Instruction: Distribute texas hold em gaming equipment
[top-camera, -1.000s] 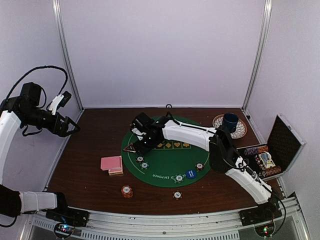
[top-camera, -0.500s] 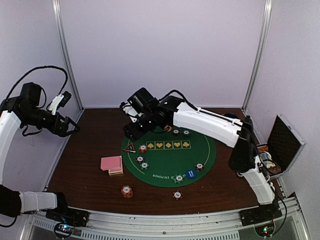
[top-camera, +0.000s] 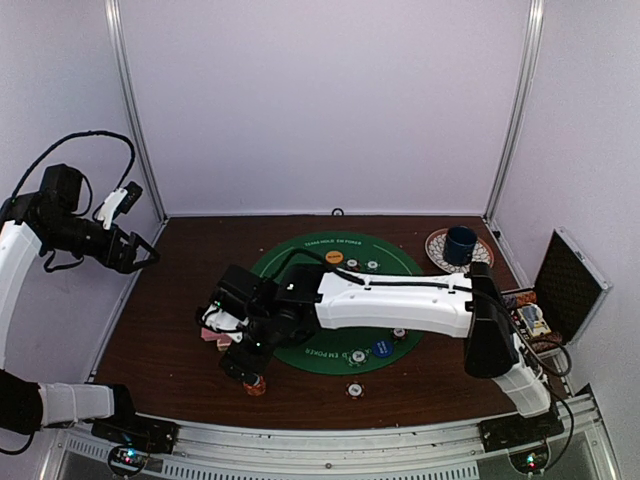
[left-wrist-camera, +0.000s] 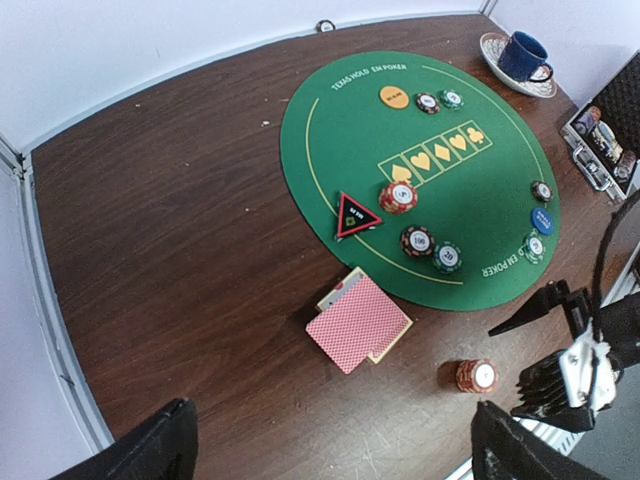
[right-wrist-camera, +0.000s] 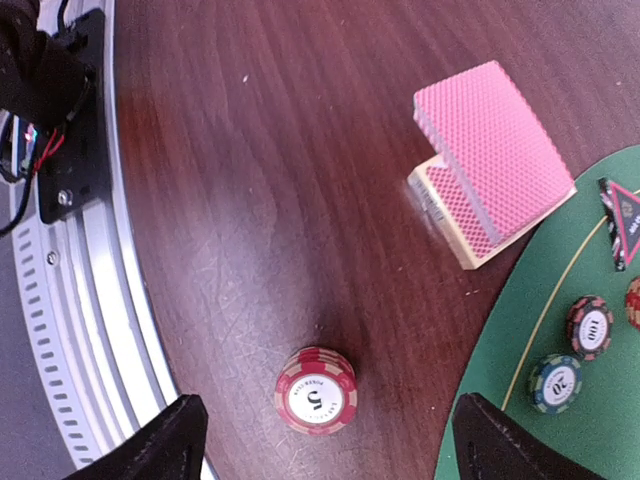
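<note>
Stack of red-and-white striped round poker chips (right-wrist-camera: 316, 389) sits near-left on the dark wooden table (right-wrist-camera: 250, 200), off the round green felt mat (right-wrist-camera: 600, 420). Right gripper (right-wrist-camera: 335, 447) hangs above, fingers wide, empty, probably lined up for a pick. Left gripper (left-wrist-camera: 335, 450) is raised far left, spread wide, empty.

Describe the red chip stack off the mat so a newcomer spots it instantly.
Find the round green mat. Off its near edge, on wood near the pink-backed cards, stands a red chip stack marked 5. The other red stack sits on felt by the triangle marker.
</note>
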